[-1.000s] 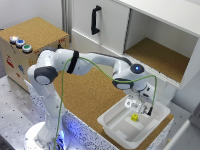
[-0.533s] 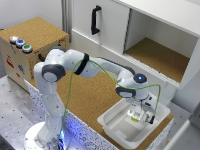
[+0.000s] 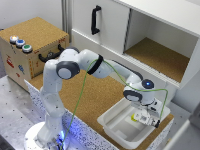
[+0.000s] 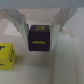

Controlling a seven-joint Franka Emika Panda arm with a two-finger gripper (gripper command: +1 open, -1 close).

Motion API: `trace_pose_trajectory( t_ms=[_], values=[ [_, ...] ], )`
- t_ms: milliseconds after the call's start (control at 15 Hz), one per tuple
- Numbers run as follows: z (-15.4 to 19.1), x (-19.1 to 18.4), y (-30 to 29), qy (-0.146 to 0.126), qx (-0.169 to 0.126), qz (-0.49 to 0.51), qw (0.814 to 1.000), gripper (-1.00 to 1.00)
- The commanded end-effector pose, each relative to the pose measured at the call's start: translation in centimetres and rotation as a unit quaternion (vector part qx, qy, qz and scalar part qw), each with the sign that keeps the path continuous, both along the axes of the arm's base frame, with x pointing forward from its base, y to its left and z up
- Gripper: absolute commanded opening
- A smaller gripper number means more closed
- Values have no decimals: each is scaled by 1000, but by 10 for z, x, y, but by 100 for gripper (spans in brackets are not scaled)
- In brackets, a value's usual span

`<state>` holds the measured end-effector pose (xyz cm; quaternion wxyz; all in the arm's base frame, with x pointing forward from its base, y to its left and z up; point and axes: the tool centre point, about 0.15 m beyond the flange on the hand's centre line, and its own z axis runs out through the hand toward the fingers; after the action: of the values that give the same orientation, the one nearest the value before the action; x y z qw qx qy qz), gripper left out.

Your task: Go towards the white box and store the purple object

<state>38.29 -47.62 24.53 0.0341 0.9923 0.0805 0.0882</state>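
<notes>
The white box [image 3: 111, 123] is a shallow white tray at the cork counter's near corner, on the exterior view's right. My gripper [image 3: 146, 118] hangs low inside it. In the wrist view the gripper [image 4: 40, 36] is shut on the purple object [image 4: 41, 39], a small dark cube with a yellow mark on its face, held between the two fingers [image 4: 22, 25] just above the tray floor [image 4: 65, 67]. In the exterior view the gripper hides the cube. A tiny yellow block [image 4: 6, 54] lies on the tray floor beside it and also shows in the exterior view [image 3: 134, 118].
A big white cupboard [image 3: 112, 30] with a black handle [image 3: 94, 20] stands behind the counter, with an open compartment [image 3: 157, 56] beside the door. A cork-topped box with coloured buttons [image 3: 21, 43] stands at the exterior view's left. The tray sits close to the counter's edge.
The gripper has come down into the tray, towards the yellow block, with the purple cube still between its fingers. The arm has stretched further out over the counter.
</notes>
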Motion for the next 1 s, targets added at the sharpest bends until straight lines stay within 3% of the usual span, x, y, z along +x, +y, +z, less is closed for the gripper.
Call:
trace_pose_trajectory(
  t_ms=[0, 67, 133, 600, 933],
  values=[
    [-31, 44, -36, 34, 84, 0, 996, -100],
    [-30, 45, -36, 33, 87, -4, 996, -100],
    [-27, 47, -35, 31, 89, -2, 996, 100],
    [26, 37, -31, -17, 105, 1, 994, 100],
    [74, 18, -11, -28, 109, 15, 994, 100]
  ],
)
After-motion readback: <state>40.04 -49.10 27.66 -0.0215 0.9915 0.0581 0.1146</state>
